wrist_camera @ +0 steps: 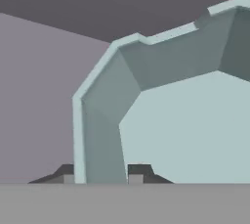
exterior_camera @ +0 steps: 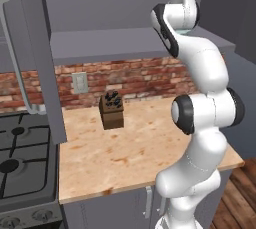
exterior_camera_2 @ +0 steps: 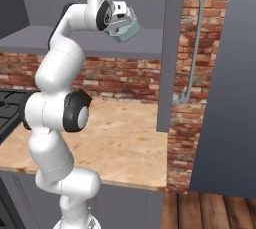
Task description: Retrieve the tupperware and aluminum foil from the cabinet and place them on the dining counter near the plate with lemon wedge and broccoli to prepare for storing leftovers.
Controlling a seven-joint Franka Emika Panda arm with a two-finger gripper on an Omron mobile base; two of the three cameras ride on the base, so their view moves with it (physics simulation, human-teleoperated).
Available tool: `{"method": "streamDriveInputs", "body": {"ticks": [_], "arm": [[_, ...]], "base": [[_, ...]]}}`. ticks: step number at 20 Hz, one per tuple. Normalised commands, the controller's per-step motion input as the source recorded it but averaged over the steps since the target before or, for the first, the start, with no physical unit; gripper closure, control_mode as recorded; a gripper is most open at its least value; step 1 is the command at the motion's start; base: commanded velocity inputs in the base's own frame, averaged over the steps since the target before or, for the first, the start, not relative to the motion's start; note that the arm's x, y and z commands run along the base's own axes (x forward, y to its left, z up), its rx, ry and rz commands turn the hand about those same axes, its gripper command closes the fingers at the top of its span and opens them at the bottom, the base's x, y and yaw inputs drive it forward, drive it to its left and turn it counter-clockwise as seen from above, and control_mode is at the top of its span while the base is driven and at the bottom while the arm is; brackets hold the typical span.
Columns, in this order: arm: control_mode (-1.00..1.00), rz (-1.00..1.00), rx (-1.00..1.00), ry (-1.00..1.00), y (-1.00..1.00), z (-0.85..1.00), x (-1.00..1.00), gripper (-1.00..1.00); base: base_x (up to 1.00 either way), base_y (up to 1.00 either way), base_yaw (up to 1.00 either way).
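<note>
My gripper (exterior_camera_2: 122,25) is raised to the shelf (exterior_camera_2: 40,40) of the grey wall cabinet, whose door (exterior_camera: 47,63) stands open. It is shut on the tupperware (exterior_camera_2: 126,30), a pale grey-teal tub. In the hand view one wall of the tupperware (wrist_camera: 171,120) stands between the two fingertips of the gripper (wrist_camera: 101,174), one dark fingertip (wrist_camera: 139,171) on each side of it. The tub's flared rim runs along the top of that view. The aluminum foil, the dining counter and the plate are out of view.
Below the arm lies a wood worktop (exterior_camera: 140,148) with a brown knife block (exterior_camera: 112,110) near the brick wall. A stove (exterior_camera: 25,158) adjoins it on the left. The door's long silver handle (exterior_camera_2: 192,43) hangs to the right, beside a tall dark grey panel (exterior_camera_2: 225,98).
</note>
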Motion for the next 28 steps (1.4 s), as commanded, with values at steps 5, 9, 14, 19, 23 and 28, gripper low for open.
{"method": "streamDriveInputs", "body": {"ticks": [5, 9, 14, 19, 23, 28], "arm": [[-1.0, 0.0, 0.04, -0.26, -0.19, -0.17, -1.0, 1.0], [-1.0, 0.0, 0.06, -0.23, -0.02, -0.05, -1.0, 1.0], [-1.0, 0.0, 0.03, -0.1, 0.0, 0.0, -1.0, 1.0], [-1.0, 0.0, 0.0, 0.0, 0.0, 0.08, -1.0, 1.0], [-1.0, 0.0, 0.0, 0.2, 0.0, 0.19, -1.0, 1.0], [-1.0, 0.0, -0.05, 0.41, 0.04, 0.04, -1.0, 1.0]], "base": [[0.0, 0.0, 0.0], [0.0, 0.0, 0.0], [0.0, 0.0, 0.0], [0.0, 0.0, 0.0], [0.0, 0.0, 0.0], [0.0, 0.0, 0.0]]}}
